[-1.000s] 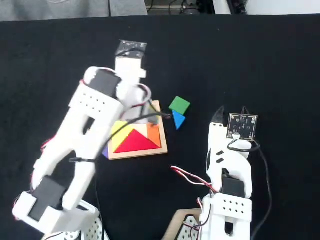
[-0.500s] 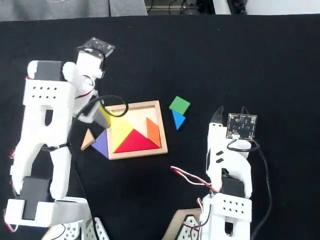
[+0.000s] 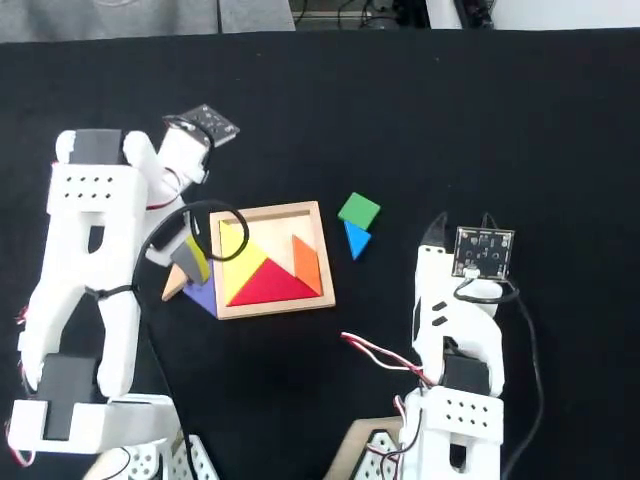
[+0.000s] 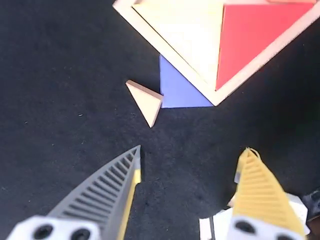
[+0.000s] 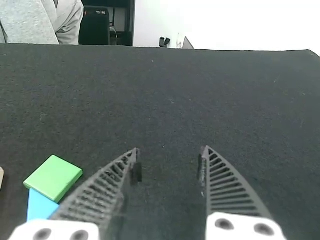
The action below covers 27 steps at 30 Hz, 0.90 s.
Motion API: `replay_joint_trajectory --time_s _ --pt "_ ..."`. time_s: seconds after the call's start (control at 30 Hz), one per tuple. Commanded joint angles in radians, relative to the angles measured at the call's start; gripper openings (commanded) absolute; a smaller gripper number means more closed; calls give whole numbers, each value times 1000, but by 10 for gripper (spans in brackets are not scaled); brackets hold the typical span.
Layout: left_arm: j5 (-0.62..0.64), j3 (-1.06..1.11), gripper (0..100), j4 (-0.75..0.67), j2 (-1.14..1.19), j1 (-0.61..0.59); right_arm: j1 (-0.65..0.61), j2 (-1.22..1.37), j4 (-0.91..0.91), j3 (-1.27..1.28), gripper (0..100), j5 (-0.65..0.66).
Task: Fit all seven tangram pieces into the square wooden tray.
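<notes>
The square wooden tray (image 3: 322, 262) lies mid-table and holds a yellow triangle (image 3: 236, 262), a red triangle (image 3: 272, 283) and an orange piece (image 3: 308, 260). A small tan triangle (image 3: 172, 286) (image 4: 145, 101) and a purple piece (image 3: 201, 293) (image 4: 177, 90) lie on the cloth against the tray's left corner. My left gripper (image 3: 190, 260) (image 4: 192, 149) hangs open just above them, holding nothing. To the right of the tray sit a green square (image 3: 358, 211) (image 5: 52, 177) and a blue triangle (image 3: 356, 239) (image 5: 39, 205). My right gripper (image 3: 437, 232) (image 5: 170, 152) is open and to the right of those two.
Black cloth covers the table (image 3: 520, 130). The left arm's white body (image 3: 90, 260) stands over the left side. The right arm's base (image 3: 455, 410) and a wooden board corner (image 3: 365, 445) are at the front edge. Loose red and white wires (image 3: 375, 355) trail beside the right arm.
The left arm has swung off the tray to the left, uncovering the tan and purple pieces, and its gripper now hangs beside the tray's left edge. The right arm has not moved.
</notes>
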Motion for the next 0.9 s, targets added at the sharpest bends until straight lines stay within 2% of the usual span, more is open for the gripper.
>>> replay_joint_trajectory --time_s 0.0,0.3,0.6,0.87 --pt "-40 87 299 -95 -34 -16 -14 -4 -28 -22 198 -3" --pt "-29 272 299 -272 -29 -124 -15 -4 -28 -22 198 -3" --pt "212 407 299 -457 -28 -125 -46 -4 -28 -19 198 -2" --pt "270 487 299 -548 -26 -130 -46 -4 -28 -19 198 -2"
